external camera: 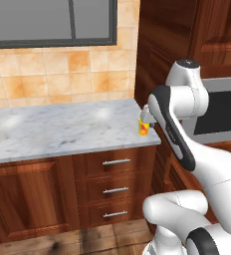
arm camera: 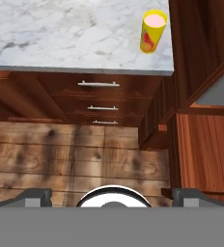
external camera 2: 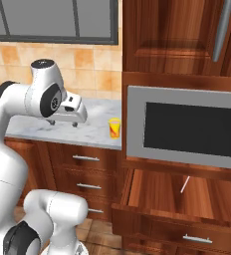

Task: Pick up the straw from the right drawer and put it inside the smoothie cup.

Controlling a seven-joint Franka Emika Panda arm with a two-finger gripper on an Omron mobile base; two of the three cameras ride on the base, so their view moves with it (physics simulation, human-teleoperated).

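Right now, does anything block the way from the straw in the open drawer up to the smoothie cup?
Nothing visible. The straw lies bare in the open right drawer; the smoothie cup stands alone near the counter edge, mouth open.

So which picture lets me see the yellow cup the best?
The hand view: the smoothie cup is seen from above, unblocked, with its pink inside and red-orange mark clear. In the right base view the cup is whole but smaller, standing on the counter's edge. In the left base view the arm covers part of it.
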